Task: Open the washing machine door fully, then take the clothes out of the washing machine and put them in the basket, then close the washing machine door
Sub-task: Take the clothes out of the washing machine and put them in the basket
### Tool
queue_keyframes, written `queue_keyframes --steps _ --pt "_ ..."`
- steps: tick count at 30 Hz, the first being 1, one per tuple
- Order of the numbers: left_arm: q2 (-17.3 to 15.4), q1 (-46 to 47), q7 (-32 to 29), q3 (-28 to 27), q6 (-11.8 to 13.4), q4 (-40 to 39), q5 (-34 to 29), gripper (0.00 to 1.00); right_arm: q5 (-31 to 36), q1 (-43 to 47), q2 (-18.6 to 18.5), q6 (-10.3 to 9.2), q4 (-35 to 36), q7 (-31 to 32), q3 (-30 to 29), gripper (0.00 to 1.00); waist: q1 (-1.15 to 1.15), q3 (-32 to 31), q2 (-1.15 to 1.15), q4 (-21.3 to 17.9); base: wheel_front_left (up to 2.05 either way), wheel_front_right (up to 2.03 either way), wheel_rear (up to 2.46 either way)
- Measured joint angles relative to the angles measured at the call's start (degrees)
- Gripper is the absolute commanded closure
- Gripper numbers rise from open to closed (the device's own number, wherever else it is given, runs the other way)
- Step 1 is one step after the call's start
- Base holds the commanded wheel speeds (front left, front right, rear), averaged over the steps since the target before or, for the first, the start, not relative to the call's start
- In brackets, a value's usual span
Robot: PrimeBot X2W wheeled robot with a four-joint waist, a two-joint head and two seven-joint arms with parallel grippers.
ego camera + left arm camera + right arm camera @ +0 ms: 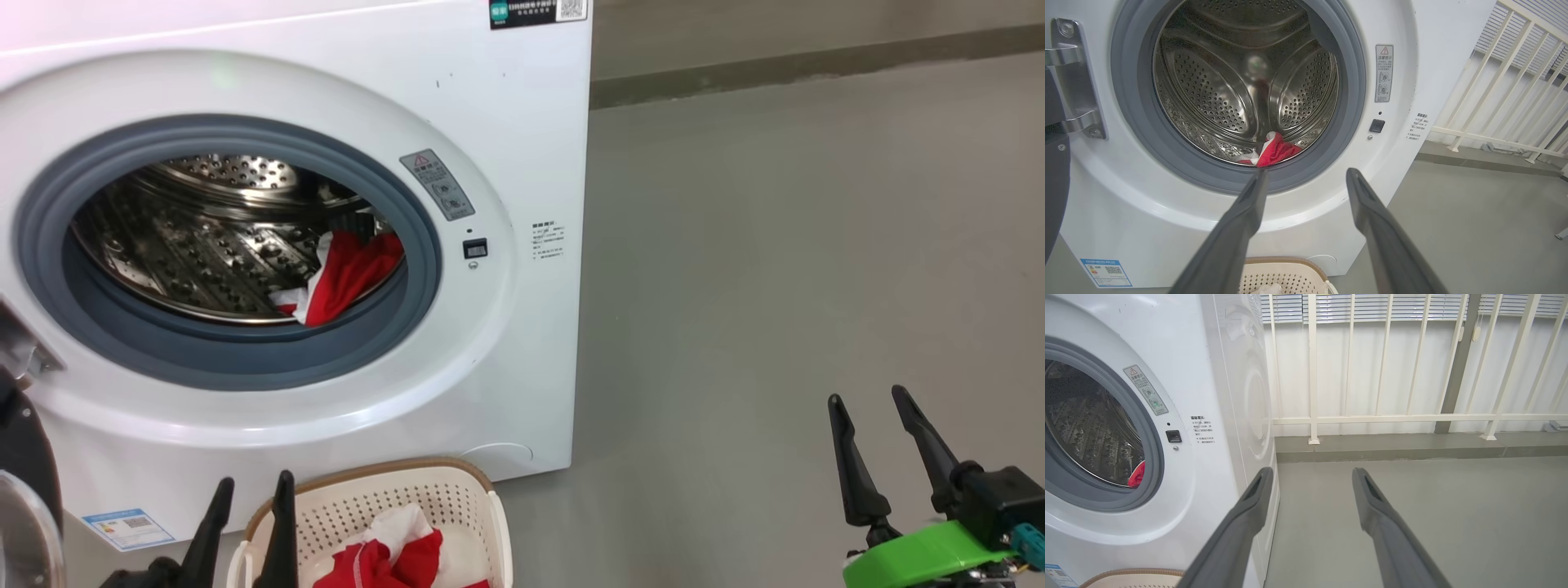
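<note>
A white front-loading washing machine (506, 122) stands with its round door (28, 457) swung open to the robot's left; the door's black rim and a sliver of its glass show at the lower left edge of the head view. Inside the steel drum (204, 245), a red garment with white trim (347, 273) lies at the lower right of the opening, against the grey rubber ring (245, 359).

On the floor (775, 286) just in front of the machine sits a cream perforated basket (482, 498) with a brown rim, holding a second red and white garment (392, 555).

The left gripper (255, 480) hangs low in front of the machine, at the basket's left rim, its two dark fingers spread apart and holding nothing. In the left wrist view the left gripper (1307, 171) points towards the drum opening, and the garment in the drum (1276, 151) appears just above its left fingertip, ahead of it and untouched.

The right gripper (866, 396) is well off to the right over bare floor, far from machine and basket, fingers also apart and empty. In the right wrist view the right gripper (1311, 471) points past the machine's corner towards a white railing (1372, 416)
</note>
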State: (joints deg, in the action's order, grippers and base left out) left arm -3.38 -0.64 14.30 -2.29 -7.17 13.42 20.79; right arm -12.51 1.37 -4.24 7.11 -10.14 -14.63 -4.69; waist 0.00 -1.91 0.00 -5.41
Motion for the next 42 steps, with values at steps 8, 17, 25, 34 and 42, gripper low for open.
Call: queue_keyframes --steps 8,17,25,34,42 --pt "-0.48 -1.85 0.00 0.01 -0.01 -1.34 0.01 0.00 0.00 1.75 -0.02 0.01 0.88 0.00 -0.26 0.00 0.00 -0.75 0.00 0.88 0.00 0.00 0.00" --pt "-0.74 -1.85 0.00 -0.02 -0.01 -1.42 0.00 0.00 0.00 2.11 -0.02 0.00 0.91 0.00 -0.21 0.00 0.00 -1.20 0.00 0.81 0.00 0.00 0.00" --pt "-0.68 -1.82 0.00 -0.56 -0.01 -1.09 -0.09 0.00 0.00 2.25 -0.03 0.00 0.91 0.00 -0.19 0.00 0.00 -0.75 0.00 0.29 0.00 0.00 0.00" --pt "-0.68 5.63 0.00 -0.24 -0.01 3.80 -0.16 0.00 0.00 2.17 -0.25 0.00 0.98 0.00 1.03 0.00 0.00 1.95 0.00 0.99 0.00 0.00 0.00" --pt "-1.10 20.88 0.00 1.19 -0.01 10.28 0.14 0.00 -0.63 -1.99 -1.14 0.01 1.70 0.00 1.93 0.00 0.00 8.01 0.00 1.68 0.00 0.00 0.00"
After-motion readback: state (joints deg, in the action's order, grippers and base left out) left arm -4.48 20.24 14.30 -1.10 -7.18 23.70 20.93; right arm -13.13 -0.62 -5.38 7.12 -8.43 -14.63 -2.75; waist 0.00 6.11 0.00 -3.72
